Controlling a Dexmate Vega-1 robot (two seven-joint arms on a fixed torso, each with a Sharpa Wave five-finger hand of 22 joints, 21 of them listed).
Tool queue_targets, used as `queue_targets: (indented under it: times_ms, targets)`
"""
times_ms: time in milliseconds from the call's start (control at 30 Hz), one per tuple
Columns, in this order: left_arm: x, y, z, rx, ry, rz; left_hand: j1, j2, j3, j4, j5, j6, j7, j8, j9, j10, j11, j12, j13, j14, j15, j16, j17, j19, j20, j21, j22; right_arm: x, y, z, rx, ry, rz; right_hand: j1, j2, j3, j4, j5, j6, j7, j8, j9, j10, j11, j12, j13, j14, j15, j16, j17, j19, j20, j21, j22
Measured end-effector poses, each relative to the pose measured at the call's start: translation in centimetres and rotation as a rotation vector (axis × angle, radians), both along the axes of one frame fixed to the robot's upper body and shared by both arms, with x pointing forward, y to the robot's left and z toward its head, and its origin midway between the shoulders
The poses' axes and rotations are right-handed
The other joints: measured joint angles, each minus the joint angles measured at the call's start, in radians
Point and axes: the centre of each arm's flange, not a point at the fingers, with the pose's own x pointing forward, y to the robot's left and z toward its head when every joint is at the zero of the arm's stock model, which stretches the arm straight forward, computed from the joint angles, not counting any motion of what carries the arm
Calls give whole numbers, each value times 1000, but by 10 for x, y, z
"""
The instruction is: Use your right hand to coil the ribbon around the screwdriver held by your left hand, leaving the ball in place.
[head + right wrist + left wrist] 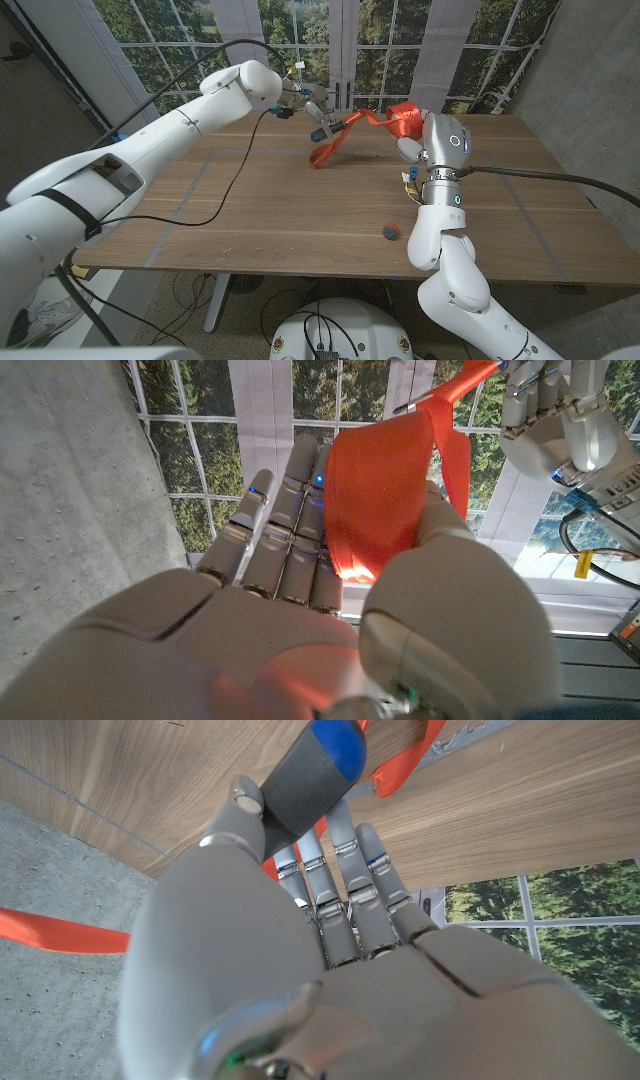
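Both robot hands work at the far side of the wooden table (300, 210) in the head view: the left hand (308, 104) grips the grey-and-blue-handled screwdriver (325, 128) above the tabletop, and the right hand (412, 128) holds a bunched end of the wide orange fabric ribbon (345, 132), which stretches between them and hangs down in a loop to the wood; the small grey-and-red ball (391, 231) lies well apart, near the right forearm. From the left wrist, fingers (345, 870) wrap the screwdriver's handle (315, 770), ribbon strips (405, 765) behind it. From the right wrist, thumb and fingers (290, 510) pinch the ribbon (380, 490), the left hand (565, 420) beyond
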Motion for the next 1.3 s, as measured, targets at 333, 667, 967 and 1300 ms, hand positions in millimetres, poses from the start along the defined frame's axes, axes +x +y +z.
queue_targets:
  times_ms: [333, 667, 967, 1300]
  targets:
    - [-4, -5, 5, -9, -21, -9, -1, 1, 0, 0, -1, 0, 0, 0, 0, 0, 0, -3, 1, 0, 0, 0, 0, 0, 0, 4, 0, 7, -12, -32, 59, 100, -32, 0, 0, 0, 0, 0, 0, 0, 0, 0, 0, 0, 0, -2, 2, 2, -4, 0, 0, 0, 0, 0]
    - [-10, -10, 7, -15, -34, -18, -4, 4, -1, 1, 2, 0, 0, -2, 0, 0, 0, -7, 21, 0, 0, 0, 0, 0, 0, 8, 0, 18, -18, -54, 96, 176, -44, 0, 0, -2, -1, 0, 0, 0, 0, 0, -2, 2, 0, -2, 2, 2, -4, 0, 0, 0, 0, 0]
    - [-15, -11, 7, -20, -37, -17, -4, 4, -1, 1, 2, 0, 0, -6, 0, 0, 0, -8, 22, 0, 0, -1, 0, 0, 0, 8, 0, 33, -24, -71, 115, 246, -42, 0, 0, -2, -1, -1, 0, 0, 0, 0, -2, 2, -1, -2, 2, 2, -4, 0, 0, 0, 0, 0]
    - [-22, -12, 7, -26, -41, -22, -5, 5, -2, 2, 2, 0, 0, -11, 0, 0, 0, -11, 23, 2, -2, -3, 0, 0, 0, 8, 0, 57, -25, -88, 106, 326, -27, 0, 0, -3, -3, -1, 0, 0, 0, 0, -2, 2, -3, -2, 4, 3, -4, 0, 0, 0, 0, 0]
